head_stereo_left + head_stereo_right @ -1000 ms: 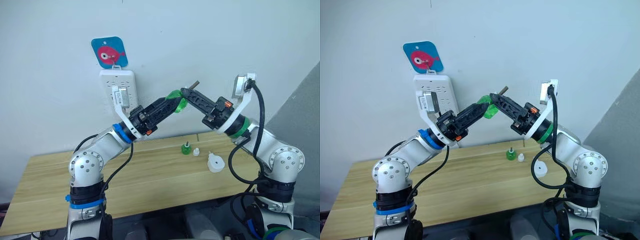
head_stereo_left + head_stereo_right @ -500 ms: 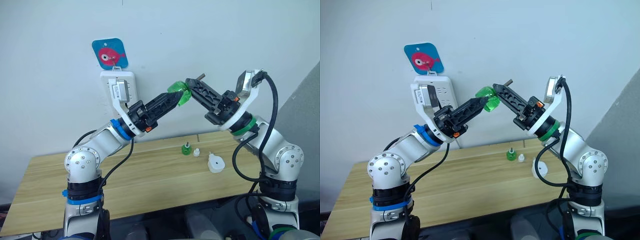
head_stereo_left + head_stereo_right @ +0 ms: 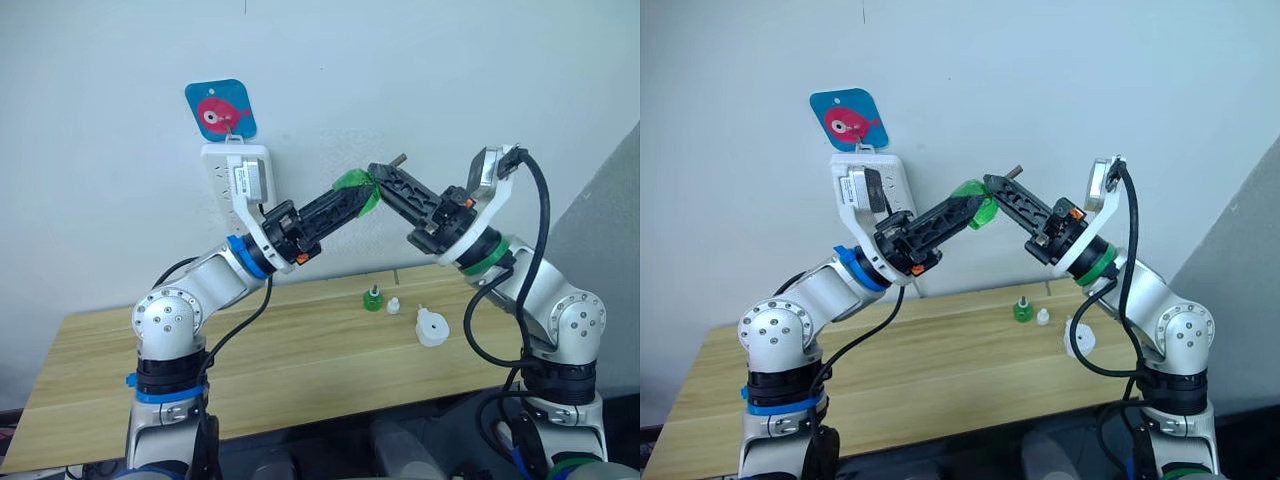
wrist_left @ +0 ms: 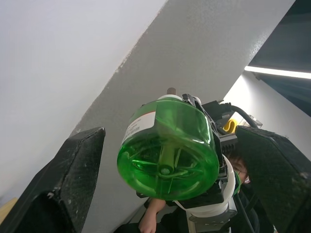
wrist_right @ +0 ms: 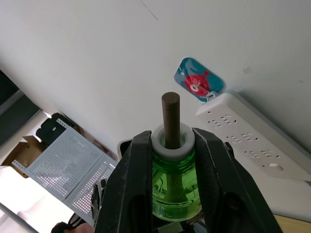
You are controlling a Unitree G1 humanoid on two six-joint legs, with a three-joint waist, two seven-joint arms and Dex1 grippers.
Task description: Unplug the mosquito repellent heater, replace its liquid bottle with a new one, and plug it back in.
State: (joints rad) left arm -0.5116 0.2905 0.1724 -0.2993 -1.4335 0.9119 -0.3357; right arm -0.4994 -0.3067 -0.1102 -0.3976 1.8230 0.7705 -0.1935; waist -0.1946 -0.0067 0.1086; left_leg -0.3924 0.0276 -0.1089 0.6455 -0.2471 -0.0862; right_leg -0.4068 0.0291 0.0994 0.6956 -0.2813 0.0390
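The right gripper's point(image 3: 378, 178) jaws are clamped on the neck of a green liquid bottle point(image 3: 356, 190), one finger point(image 5: 129, 179) on each side of its white collar, with the brown wick point(image 5: 170, 114) standing up between them. The left gripper's point(image 3: 352, 200) jaws stand wide apart on either side of the bottle's base, its fingers point(image 4: 63, 179) not touching the plastic as far as the left wrist view shows. The bottle is clear green and appears filled with green liquid; its ribbed underside faces the left wrist camera. Both grippers meet high above the counter point(image 3: 300, 360), in front of the wall.

On the counter below, toward the right, the mosquito repellent heater point(image 3: 431, 327) lies unplugged, a small white rounded unit. Just to its left sit a small white cap point(image 3: 393, 304) and, beside that, a second green bottle point(image 3: 372, 298), upright; I cannot tell what it holds.

Farther back, a white power strip point(image 3: 865, 175) hangs on the wall under a blue tag with a red fish point(image 3: 221, 108).
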